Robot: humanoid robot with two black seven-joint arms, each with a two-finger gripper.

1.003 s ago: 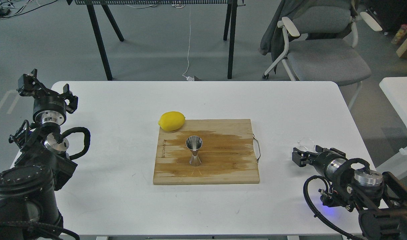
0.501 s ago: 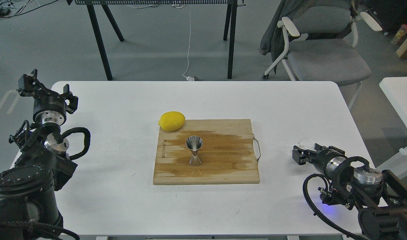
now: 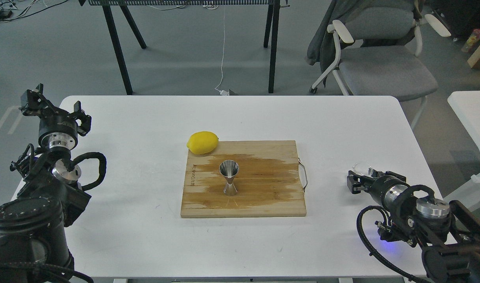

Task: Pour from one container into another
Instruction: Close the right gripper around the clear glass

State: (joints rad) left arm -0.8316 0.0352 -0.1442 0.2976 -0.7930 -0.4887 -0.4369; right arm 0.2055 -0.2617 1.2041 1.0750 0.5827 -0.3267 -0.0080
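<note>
Clear glass cup (image 3: 362,169) now overlaps the right tool (image 3: 357,181), which edged right; grip unclear.

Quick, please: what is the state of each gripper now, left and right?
Left gripper: open, holding nothing, raised at the table's left edge.
Right gripper: beside the small glass cup; whether it is open or closed cannot be told.

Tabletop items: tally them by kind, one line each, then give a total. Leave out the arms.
Lemon: 1
Wooden cutting board: 1
Steel jigger: 1
Clear glass cup: 1
Total: 4
</note>
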